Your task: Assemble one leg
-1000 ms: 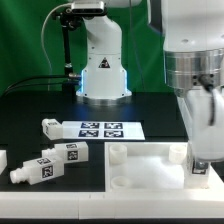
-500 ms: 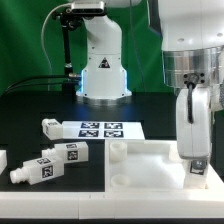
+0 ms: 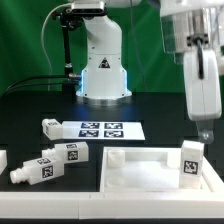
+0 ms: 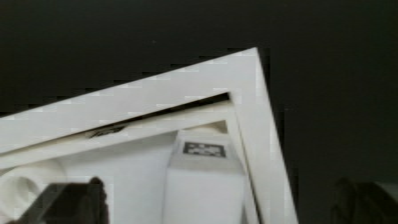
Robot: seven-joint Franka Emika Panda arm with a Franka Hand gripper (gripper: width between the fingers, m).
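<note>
A white leg (image 3: 190, 163) with a black-and-white tag stands upright at the corner of the large white panel (image 3: 145, 172) on the exterior view's right. My gripper (image 3: 203, 135) hangs just above it, apart from it, jaws open and empty. In the wrist view the leg (image 4: 199, 165) stands between my two dark fingers (image 4: 71, 200), inside the panel's corner (image 4: 249, 90). My gripper (image 4: 217, 205) does not touch it there.
Several loose legs lie at the exterior view's left: one (image 3: 50, 127) by the marker board (image 3: 100, 129), one (image 3: 70, 153), one (image 3: 35, 168), and one at the edge (image 3: 3, 160). The robot base (image 3: 103, 75) stands behind.
My gripper was low around the leg at the panel's corner. It has let go and risen, leaving the leg standing upright there.
</note>
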